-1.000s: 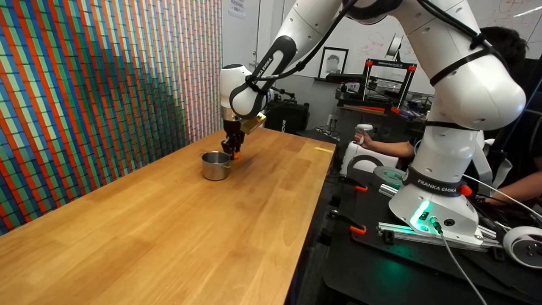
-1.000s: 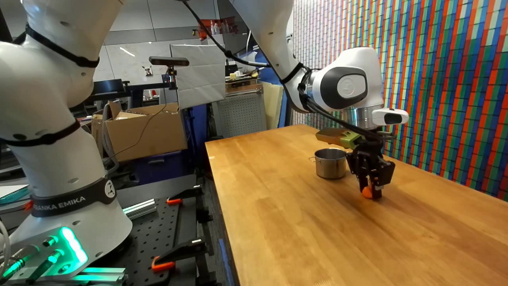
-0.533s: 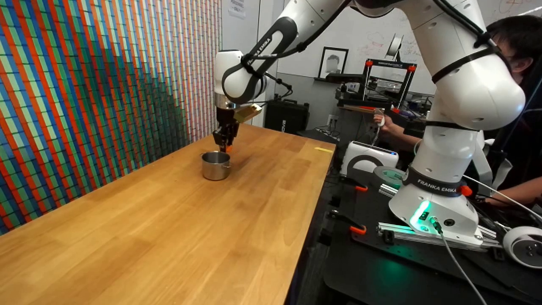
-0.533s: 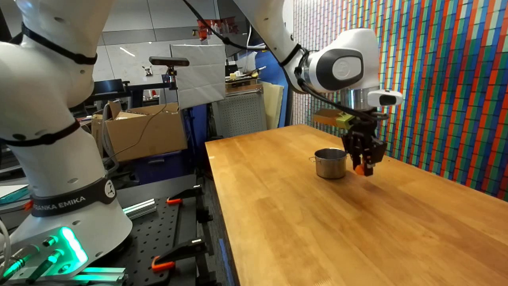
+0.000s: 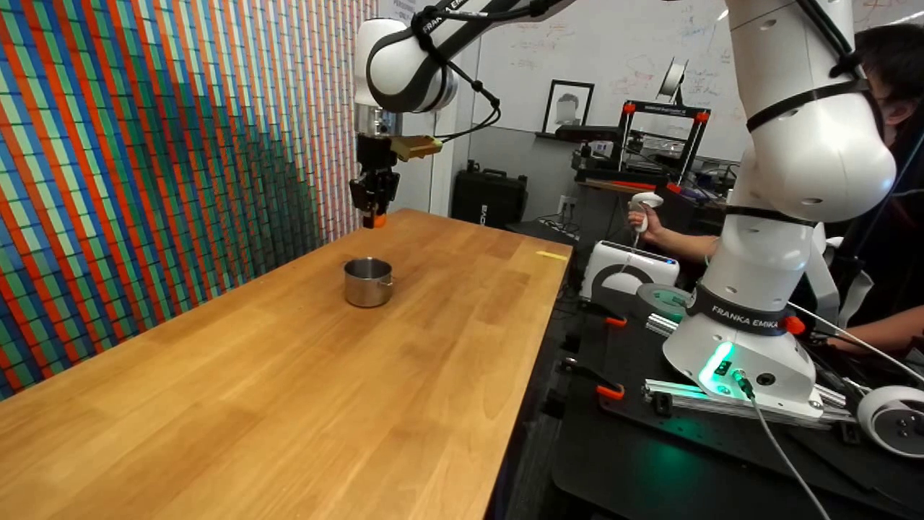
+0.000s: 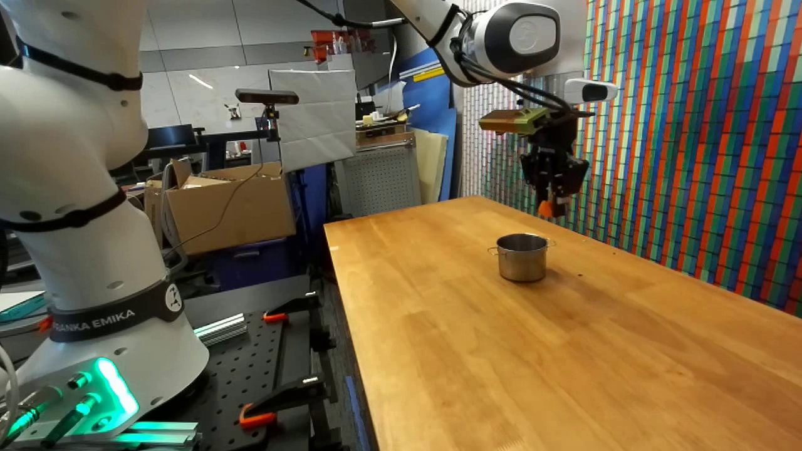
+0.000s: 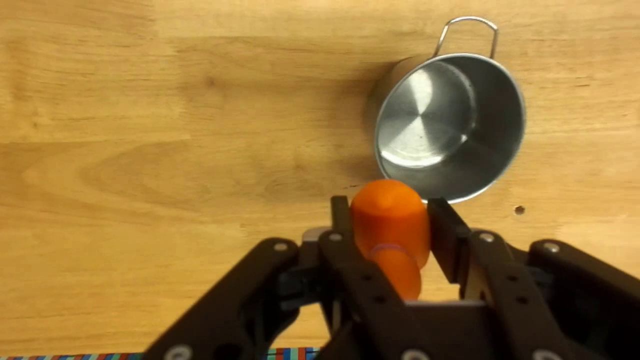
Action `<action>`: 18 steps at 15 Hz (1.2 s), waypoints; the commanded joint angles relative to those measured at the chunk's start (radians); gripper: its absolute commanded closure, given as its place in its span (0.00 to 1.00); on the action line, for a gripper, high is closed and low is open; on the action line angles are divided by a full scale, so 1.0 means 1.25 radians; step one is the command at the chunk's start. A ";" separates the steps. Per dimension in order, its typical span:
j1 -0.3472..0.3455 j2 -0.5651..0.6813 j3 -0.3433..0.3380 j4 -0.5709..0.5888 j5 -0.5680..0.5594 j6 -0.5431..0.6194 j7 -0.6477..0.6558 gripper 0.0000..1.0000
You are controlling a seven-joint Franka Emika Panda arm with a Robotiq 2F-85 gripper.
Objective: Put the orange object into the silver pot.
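The orange object [image 7: 390,210], rounded and in two lobes, is held between the fingers of my gripper [image 7: 387,212] in the wrist view. It also shows between the fingertips in both exterior views [image 5: 380,220] [image 6: 546,208]. The gripper [image 6: 552,207] hangs above the table, higher than the pot's rim. The silver pot [image 6: 522,262] stands upright on the table, with thin wire handles and nothing seen inside. In the wrist view the pot [image 7: 500,107] lies ahead and to the right of the fingertips. The orange object overlaps the pot's near rim in that view.
The wooden table [image 5: 325,404] bears the pot. A striped, coloured tile-like wall [image 6: 702,125] runs along the table's far side, close behind the gripper. A black mounting table with clamps [image 6: 294,394] carries the arm's base. A person holds a controller [image 5: 644,202] behind the arm.
My gripper has risen from the table beside the pot to above the pot's rim height, carrying the orange object. The pot has not moved.
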 commanded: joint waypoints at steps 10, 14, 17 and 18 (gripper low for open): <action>0.028 0.042 0.017 0.014 0.042 -0.020 -0.008 0.03; 0.018 0.020 -0.003 0.066 0.025 -0.077 -0.023 0.00; 0.013 -0.018 -0.009 0.111 0.010 -0.156 -0.048 0.00; 0.009 -0.030 -0.008 0.127 0.012 -0.188 -0.058 0.00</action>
